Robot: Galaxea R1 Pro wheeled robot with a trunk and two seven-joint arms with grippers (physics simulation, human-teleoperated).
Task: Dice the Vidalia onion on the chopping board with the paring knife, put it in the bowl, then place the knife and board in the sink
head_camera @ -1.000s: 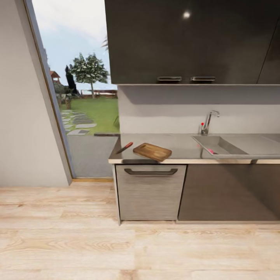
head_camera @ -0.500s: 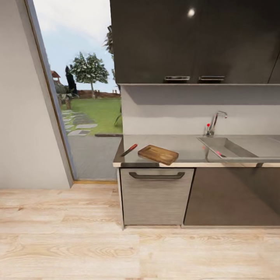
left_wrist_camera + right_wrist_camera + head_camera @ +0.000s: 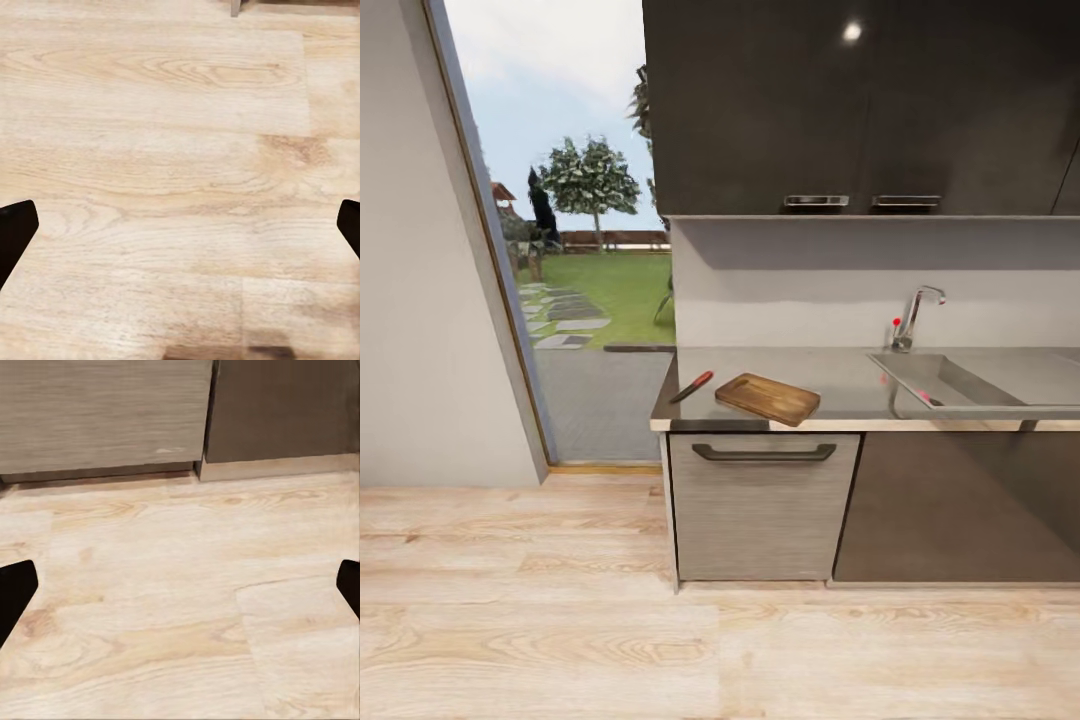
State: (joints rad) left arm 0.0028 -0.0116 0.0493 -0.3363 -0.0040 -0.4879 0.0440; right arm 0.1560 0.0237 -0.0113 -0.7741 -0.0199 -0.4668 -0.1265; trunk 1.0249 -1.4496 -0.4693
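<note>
With both the left gripper (image 3: 180,232) and right gripper (image 3: 180,592) held spread, empty, over the pale wooden floor (image 3: 560,640), the brown wooden chopping board (image 3: 768,398) lies ready at twelve o'clock on the light-grey countertop (image 3: 840,385), the red-handled paring knife (image 3: 691,386) just beside it at nine, the grey steel sink (image 3: 950,380) at two.

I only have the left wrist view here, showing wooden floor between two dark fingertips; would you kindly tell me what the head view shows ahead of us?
Observer: A kitchen countertop stands ahead, with the chopping board lying near its front edge.
Operator: Thank you. Is the paring knife anywhere near it?
Observer: Yes, the paring knife lies on the counter just beside the board, toward the window side, apart from it.
Operator: And where is the sink?
Observer: The sink is set in the counter on the board's other side, with a chrome faucet behind it.
</note>
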